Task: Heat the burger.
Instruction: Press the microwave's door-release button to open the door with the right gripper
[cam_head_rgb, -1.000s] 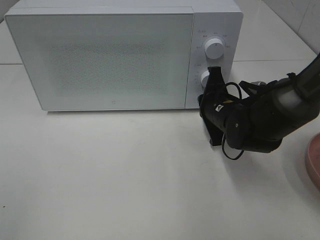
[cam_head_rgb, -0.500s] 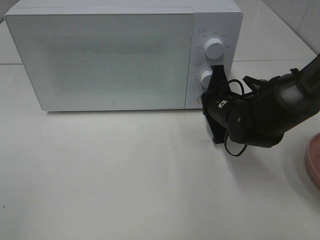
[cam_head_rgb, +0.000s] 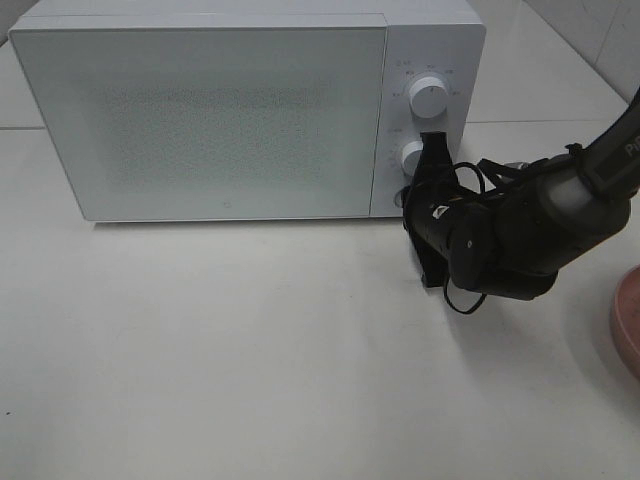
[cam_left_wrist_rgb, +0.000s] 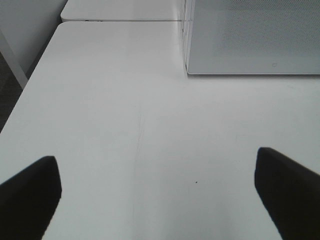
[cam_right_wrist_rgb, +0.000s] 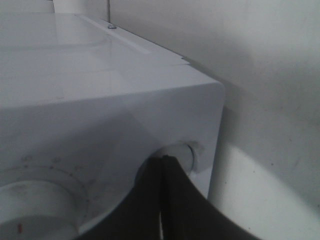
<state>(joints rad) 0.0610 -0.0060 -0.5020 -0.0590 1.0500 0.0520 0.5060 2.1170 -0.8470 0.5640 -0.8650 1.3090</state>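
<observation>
The white surface (cam_head_rgb: 250, 350) carries a white microwave oven (cam_head_rgb: 240, 110) with its speckled door (cam_head_rgb: 200, 110) closed. The burger shows in no view. It may sit behind that door, but the frosted panel hides whatever is inside, so this cannot be told. Only an edge of the pink plate (cam_head_rgb: 627, 320) shows at the far right of the overhead view, and that sliver is bare.

The right gripper (cam_head_rgb: 410, 200) reaches in at the control panel below the two knobs (cam_head_rgb: 412, 157). Its fingers (cam_right_wrist_rgb: 147, 200) are pressed together with nothing between them, and their tips are at the small round button (cam_right_wrist_rgb: 182, 152) near the panel's lower corner. The left gripper (cam_left_wrist_rgb: 157, 195) hangs over bare surface well away from the oven, fingers (cam_left_wrist_rgb: 30, 190) spread wide and empty.

A burger of this kind is likely light, soft and loosely stacked. A hard squeeze would dent the bun and push the layers sideways, and a glossy top gives little purchase. A gentle hold across the sides, low enough to catch both bun halves, looks safest, with the fingers opened wide beforehand.
</observation>
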